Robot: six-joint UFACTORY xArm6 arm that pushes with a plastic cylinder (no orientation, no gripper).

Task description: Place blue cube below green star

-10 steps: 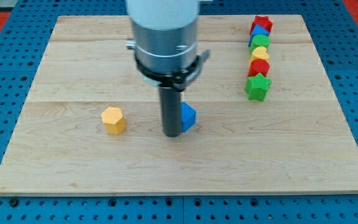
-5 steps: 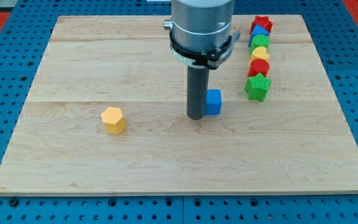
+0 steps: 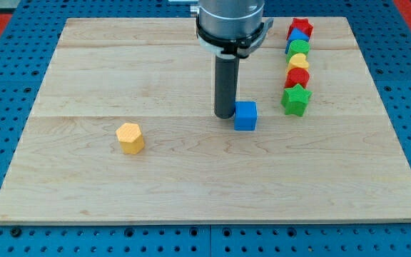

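Note:
The blue cube (image 3: 245, 116) sits on the wooden board (image 3: 84, 78), right of the middle. The green star (image 3: 296, 100) lies to its right and a little higher, at the bottom end of a column of blocks. My tip (image 3: 224, 114) stands just left of the blue cube, touching or almost touching its upper left edge. The cube is left of and slightly lower than the green star, with a gap between them.
Above the green star runs a column: a red block (image 3: 297, 77), a yellow block (image 3: 299, 61), a green block (image 3: 297, 47), a blue block (image 3: 299, 34) and a red star (image 3: 302, 26). An orange hexagonal block (image 3: 130, 137) lies at the lower left.
The blue cube has been pushed right and up, from the middle towards the green star. My tip moved right with it, then drew slightly up and left of the cube.

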